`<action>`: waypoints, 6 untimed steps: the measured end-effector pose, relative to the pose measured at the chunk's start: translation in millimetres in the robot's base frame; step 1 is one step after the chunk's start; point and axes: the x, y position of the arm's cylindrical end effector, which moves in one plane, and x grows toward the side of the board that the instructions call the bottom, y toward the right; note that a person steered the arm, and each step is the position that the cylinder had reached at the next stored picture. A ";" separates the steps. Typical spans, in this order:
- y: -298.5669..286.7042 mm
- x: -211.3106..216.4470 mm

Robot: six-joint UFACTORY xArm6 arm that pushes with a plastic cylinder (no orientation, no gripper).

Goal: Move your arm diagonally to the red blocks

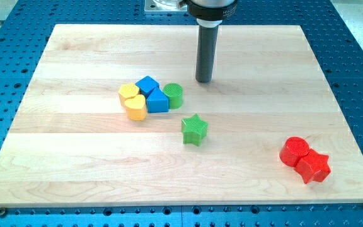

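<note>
Two red blocks lie together at the view's lower right: a red round block point(294, 150) and a red star point(313, 167) touching it. My tip point(203, 81) rests on the board near the view's top centre, far up and left of the red blocks. It stands just right of and above the green round block point(173, 95), not touching it.
A cluster left of my tip holds a yellow heart block, a yellow hexagon block, two blue blocks point(152, 93) and the green round block. A green star point(194, 128) lies below the cluster. The wooden board point(74, 164) sits on a blue perforated table.
</note>
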 end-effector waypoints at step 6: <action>-13.1 22.5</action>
